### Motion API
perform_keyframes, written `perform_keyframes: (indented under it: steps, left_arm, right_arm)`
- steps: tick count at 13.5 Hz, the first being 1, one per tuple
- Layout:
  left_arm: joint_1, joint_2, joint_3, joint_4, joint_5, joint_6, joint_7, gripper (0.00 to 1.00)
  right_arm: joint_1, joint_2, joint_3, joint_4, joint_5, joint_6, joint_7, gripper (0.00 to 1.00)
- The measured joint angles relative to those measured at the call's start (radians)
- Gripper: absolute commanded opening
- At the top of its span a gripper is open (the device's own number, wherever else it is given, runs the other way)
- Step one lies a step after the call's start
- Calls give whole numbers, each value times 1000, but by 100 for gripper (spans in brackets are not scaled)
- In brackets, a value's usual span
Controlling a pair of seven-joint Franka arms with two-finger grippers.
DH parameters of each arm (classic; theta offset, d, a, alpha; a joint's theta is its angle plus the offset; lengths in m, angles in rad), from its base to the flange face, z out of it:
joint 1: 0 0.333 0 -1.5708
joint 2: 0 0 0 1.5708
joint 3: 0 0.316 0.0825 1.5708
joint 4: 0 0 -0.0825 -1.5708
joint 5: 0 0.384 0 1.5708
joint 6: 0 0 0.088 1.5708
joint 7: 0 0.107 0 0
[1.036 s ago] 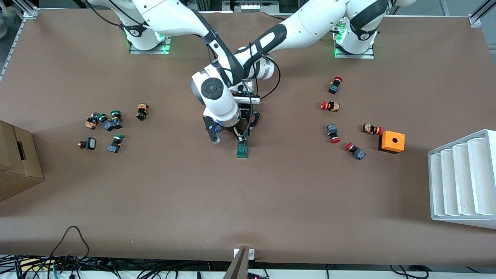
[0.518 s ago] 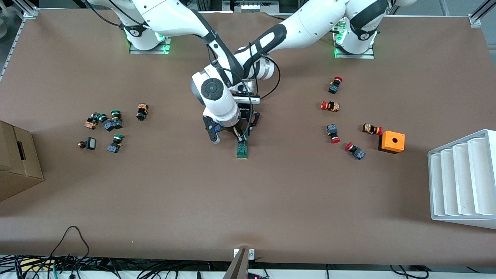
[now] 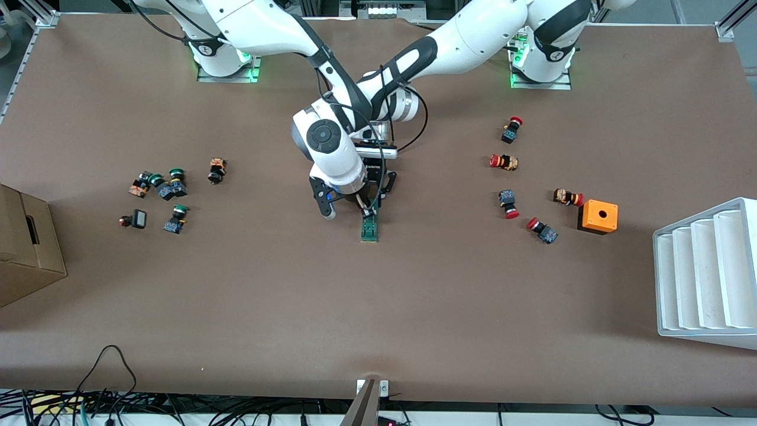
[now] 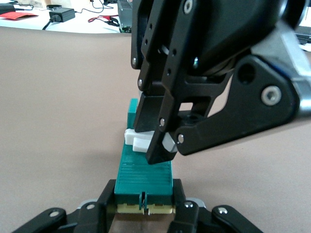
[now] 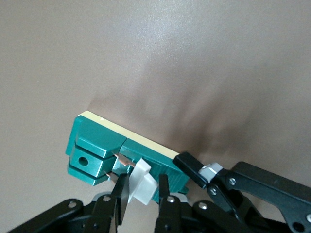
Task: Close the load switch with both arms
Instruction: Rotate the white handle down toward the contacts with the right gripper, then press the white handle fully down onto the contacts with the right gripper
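Because the task calls for one arm to brace the part while the other works it, the front view shows the right arm (image 3: 266, 26) and the left arm (image 3: 473, 35) meeting over the middle of the table (image 3: 378, 307), where the single load switch (image 3: 369, 229) lies flat, pointing toward the camera. Five red buttons (image 3: 508, 203) and one orange box (image 3: 598, 216) lie toward the left arm's end, near one white rack (image 3: 704, 272). About six small parts, three of them with green caps (image 3: 175, 173), lie toward the right arm's end, near one cardboard box (image 3: 23, 248). From the left wrist view, the left gripper (image 4: 144, 194) is clamped on the switch's cream-faced end, the end farther from the front camera, presumably to stop the body sliding. From the right wrist view, the right gripper (image 5: 141, 187) is down on the middle of the switch, its two fingers part open around the one white lever (image 5: 141, 182), placed, by judgement, to throw that lever closed.
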Motion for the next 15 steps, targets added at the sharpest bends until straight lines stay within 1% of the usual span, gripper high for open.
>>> perform_keyframes:
  steps: [10,13,15]
  left_arm:
    - [0,0,0,1,0,1,-2,43]
    - [0,0,0,1,0,1,-3,44]
    - [0,0,0,1,0,1,-3,44]
  right_arm:
    - [-9,2,0,37,0,-57,6,30]
    - [-19,1,-1,72,0,-96,9,30]
    - [-30,5,-5,96,-1,-98,9,30]
